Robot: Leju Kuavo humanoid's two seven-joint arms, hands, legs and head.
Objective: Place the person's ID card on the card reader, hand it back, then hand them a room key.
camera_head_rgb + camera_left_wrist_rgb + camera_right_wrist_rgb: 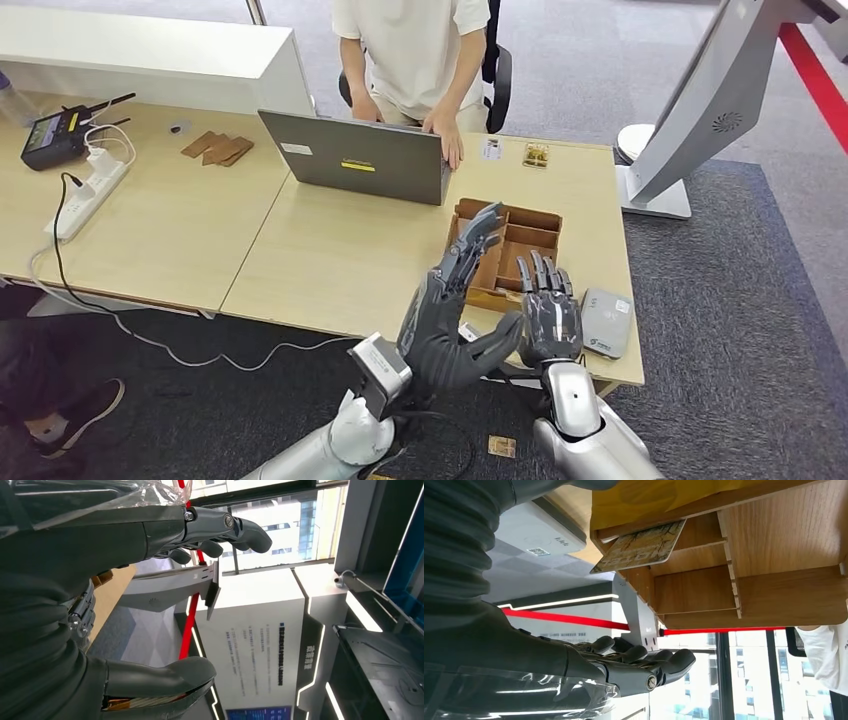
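While my left hand [455, 320] and right hand [549, 318] hover empty, fingers spread, just short of the wooden tray [508, 250], the card reader [606, 322] lies just beside that tray at the desk's edge. In the right wrist view, a card [640, 547] leans in the tray's compartment, likely a room key, open above for reaching. I cannot pick out the ID card.

The flat grey rectangular card reader [606, 322] lies at the desk's near right corner. A patterned beige room key card [640, 547] stands tilted in a compartment of the brown wooden divided box. A small white ID card [491, 149] lies near the far edge.
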